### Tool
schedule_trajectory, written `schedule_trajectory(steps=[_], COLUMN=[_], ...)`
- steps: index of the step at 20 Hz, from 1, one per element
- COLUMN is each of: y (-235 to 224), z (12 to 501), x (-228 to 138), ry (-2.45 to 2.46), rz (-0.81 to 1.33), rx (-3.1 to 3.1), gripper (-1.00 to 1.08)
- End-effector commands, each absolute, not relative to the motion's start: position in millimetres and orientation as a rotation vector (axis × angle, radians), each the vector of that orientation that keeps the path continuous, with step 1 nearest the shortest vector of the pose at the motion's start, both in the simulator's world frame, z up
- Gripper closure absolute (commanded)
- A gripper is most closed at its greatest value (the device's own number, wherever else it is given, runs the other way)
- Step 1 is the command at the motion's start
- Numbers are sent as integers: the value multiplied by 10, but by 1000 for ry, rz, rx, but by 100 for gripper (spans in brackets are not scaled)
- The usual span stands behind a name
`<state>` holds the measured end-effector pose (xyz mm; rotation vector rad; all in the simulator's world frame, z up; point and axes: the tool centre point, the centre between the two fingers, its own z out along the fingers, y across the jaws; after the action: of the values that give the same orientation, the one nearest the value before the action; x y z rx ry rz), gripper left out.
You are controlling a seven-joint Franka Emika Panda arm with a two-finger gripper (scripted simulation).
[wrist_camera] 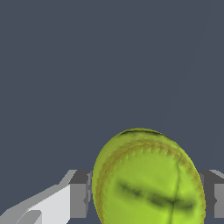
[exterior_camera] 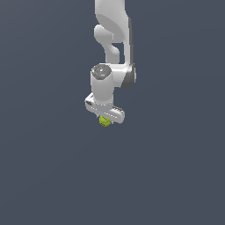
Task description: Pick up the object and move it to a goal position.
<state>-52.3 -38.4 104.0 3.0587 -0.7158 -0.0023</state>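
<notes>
Looking first at the exterior view, we see the white arm reaching straight down, with the gripper [exterior_camera: 107, 119] at its lower end and the ball [exterior_camera: 104, 121] tucked directly beneath the gripper's crossbar, between where the fingers should be. Only a small yellow-green patch shows; the fingers themselves are too small here for us to make out. We cannot tell from this view whether the ball sits on the surface or hangs clear of it, since the grey background gives no shadow or edge to judge by.

Turning to the wrist view, we find the ball [wrist_camera: 148, 179] filling the space between the two grey fingers [wrist_camera: 78, 194], one on each side and each right against its flank. We judge the gripper to be closed on the ball, gripping it across its widest part.

As for handling, we expect a firm softball with a smooth, stitched skin that should give decent friction. Being round, it offers no flat faces, so a hold off the middle could let it squirt out. The present hold across the middle looks to us like the right place, with moderate squeeze enough.
</notes>
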Motion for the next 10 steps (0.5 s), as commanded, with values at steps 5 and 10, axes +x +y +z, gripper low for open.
schedule_trajectory(steps=[5, 10], y=[-264, -163], z=[1685, 2214], x=[-413, -319], ry=[-717, -717], rz=[1, 1], rx=[3058, 3057], gripper=[108, 108])
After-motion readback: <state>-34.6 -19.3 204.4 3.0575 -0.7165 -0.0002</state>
